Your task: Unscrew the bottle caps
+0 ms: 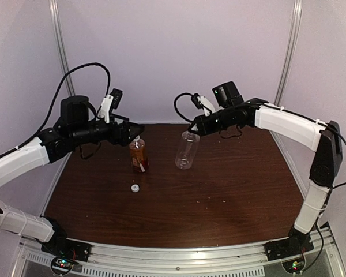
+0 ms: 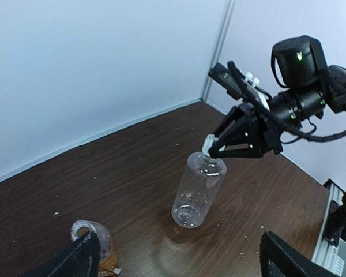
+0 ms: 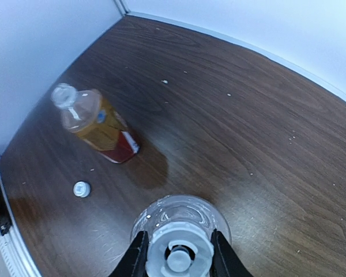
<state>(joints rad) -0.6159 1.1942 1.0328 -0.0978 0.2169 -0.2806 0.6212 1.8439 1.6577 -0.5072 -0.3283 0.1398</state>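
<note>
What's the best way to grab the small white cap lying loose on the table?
Pinch the loose cap across its round side wall, coming straight down: it lies flat and low on the table, clear of the amber bottle.

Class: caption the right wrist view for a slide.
Right gripper clamps the cap on the clear bottle; amber bottle open, loose cap nearby.

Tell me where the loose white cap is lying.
In the top view, the loose cap lies left of centre on the table, just nearer the arms' bases than the amber bottle, not touching it.
</note>
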